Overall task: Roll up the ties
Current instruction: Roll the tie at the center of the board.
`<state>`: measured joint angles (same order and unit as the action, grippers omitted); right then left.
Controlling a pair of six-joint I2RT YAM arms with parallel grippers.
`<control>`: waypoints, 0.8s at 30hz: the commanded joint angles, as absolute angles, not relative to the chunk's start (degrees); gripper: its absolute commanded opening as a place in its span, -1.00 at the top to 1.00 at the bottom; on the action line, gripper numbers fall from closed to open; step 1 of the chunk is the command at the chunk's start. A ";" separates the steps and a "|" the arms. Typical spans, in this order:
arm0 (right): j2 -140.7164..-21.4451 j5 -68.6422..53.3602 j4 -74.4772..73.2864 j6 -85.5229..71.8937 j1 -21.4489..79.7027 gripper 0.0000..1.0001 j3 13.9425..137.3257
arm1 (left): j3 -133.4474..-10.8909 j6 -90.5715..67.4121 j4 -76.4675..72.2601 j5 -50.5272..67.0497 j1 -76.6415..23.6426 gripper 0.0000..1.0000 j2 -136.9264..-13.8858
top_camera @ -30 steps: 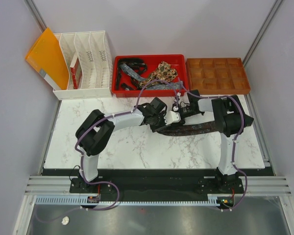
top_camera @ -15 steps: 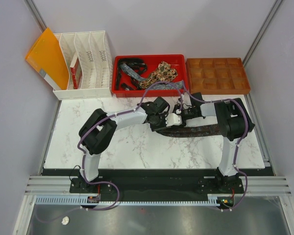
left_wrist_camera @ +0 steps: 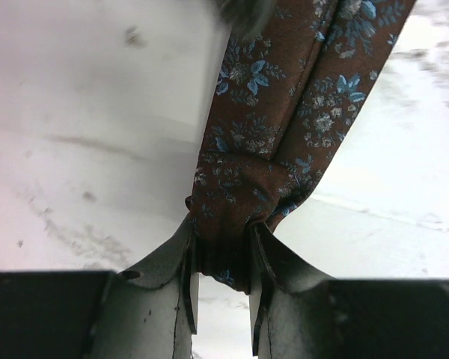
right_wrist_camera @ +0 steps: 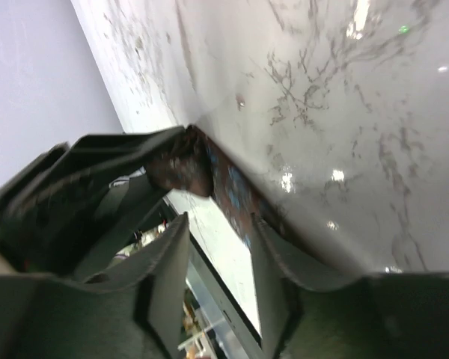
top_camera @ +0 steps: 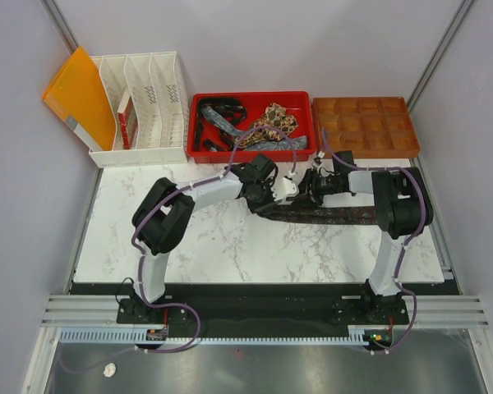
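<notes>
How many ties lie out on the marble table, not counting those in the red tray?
1. A brown floral tie stretches across the marble table right of centre, its left end pinched in the left end effector. Parts of the table are covered, so another could be hidden.

Reaches both arms forward, elbows bent, wrists turned inward toward each other. Clamps left gripper [left_wrist_camera: 221, 239] narrowly on a folded tie [left_wrist_camera: 247, 149]. Holds right gripper [right_wrist_camera: 221, 224] just beside it, jaws parted.
</notes>
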<state>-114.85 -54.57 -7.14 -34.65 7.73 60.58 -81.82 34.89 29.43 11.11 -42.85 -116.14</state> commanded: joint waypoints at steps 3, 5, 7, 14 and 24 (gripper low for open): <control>-106.62 -53.53 -8.52 -34.80 7.56 0.24 59.86 | -81.47 25.49 32.88 6.95 -37.97 0.96 -119.71; -106.00 -52.83 -8.61 -34.28 8.26 0.25 57.66 | -81.39 25.22 31.65 6.86 -37.79 0.96 -119.18; -106.52 -51.95 -8.61 -33.49 9.14 0.26 56.61 | -81.12 25.22 30.85 6.94 -37.71 0.96 -118.92; -115.39 -45.53 -8.88 -27.44 9.49 0.30 59.76 | -80.60 26.45 30.15 9.84 -37.27 0.96 -117.78; -118.83 -41.40 -13.53 -21.45 8.70 0.33 62.31 | -72.61 41.56 25.85 19.33 -34.63 0.96 -108.90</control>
<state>-116.14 -51.22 -11.84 -26.83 9.15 62.00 -76.42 32.77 24.77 14.72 -35.51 -112.68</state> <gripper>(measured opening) 0.332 0.310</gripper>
